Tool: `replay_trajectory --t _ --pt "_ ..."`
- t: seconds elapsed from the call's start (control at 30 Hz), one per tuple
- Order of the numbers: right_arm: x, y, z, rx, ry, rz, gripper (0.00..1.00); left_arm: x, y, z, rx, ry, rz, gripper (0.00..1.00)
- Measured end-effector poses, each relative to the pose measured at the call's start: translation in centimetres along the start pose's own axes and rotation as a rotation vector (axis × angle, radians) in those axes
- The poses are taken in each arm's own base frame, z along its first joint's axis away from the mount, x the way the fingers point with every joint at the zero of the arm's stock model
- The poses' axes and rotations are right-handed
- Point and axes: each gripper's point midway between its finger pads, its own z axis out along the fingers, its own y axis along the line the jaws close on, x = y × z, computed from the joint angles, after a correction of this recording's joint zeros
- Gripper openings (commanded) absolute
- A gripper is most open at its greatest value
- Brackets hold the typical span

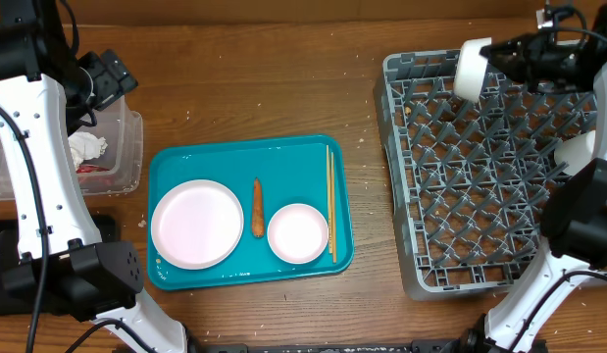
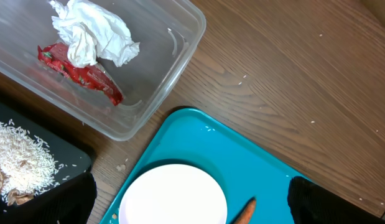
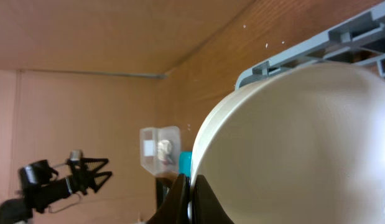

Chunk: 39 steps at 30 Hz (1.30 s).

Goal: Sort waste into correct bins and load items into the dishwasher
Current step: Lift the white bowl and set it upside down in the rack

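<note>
Bowl [image 1: 470, 69] first: I have it in my right gripper [image 3: 191, 202], whose fingers look clamped on its rim. It hangs tilted on its side over the far left corner of the dishwasher rack [image 1: 393, 176]. I cannot tell whether it touches the rack yet. My left gripper [image 2: 192, 208] is spread wide and holds nothing, hovering above the clear bin [image 1: 134, 147].

I judge the job to be about midway. The clear bin already holds a crumpled tissue [image 2: 92, 31] and a red wrapper [image 2: 86, 74], and the black bin [image 2: 61, 138] next to it holds rice [image 2: 21, 152]. I can make out one dish seated in the rack, so the bowl I hold would be the second one loaded. A white shape at the rack's right edge is another bowl.

Left on the tray are one large plate [image 1: 197, 224], one smaller white dish [image 1: 298, 233], one carrot [image 1: 257, 208] lying between them, and one pair of chopsticks [image 1: 330, 201] along the right rim. By my reckoning the carrot is waste, while the plate, the dish and the chopsticks belong in the rack.

In all I count two bowls, one plate, one small dish, one pair of chopsticks, one carrot, one tissue, one wrapper, two bins, one tray and one rack on the worktop [image 1: 283, 78].
</note>
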Motion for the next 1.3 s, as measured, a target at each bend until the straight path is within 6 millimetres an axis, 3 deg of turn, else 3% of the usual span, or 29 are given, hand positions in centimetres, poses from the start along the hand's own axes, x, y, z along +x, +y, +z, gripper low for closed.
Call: replay_trajectory --t 0.1,0.43,0.8,1.0,1.3 --pt "0.4 -0.7 0.2 -0.054 0.009 0.02 0.04 0.1 0.0 0.0 -0.001 0.002 0.0 1.0" --pt "0.8 0.2 0.5 -0.147 0.025 0.014 0.04 0.1 0.1 0.0 -0.006 0.005 0.0 1.0" --pt "0.8 -2.8 1.5 -0.118 0.03 0.076 0.04 0.4 0.3 0.0 -0.012 0.018 0.001 1.0" --pt "-0.2 -3.7 0.5 -0.103 -0.004 0.115 0.04 0.5 0.3 0.0 -0.014 0.022 0.0 1.0" --pt "-1.3 -5.7 -1.7 -0.031 -0.066 0.199 0.17 0.5 0.3 0.0 -0.013 0.02 0.001 1.0"
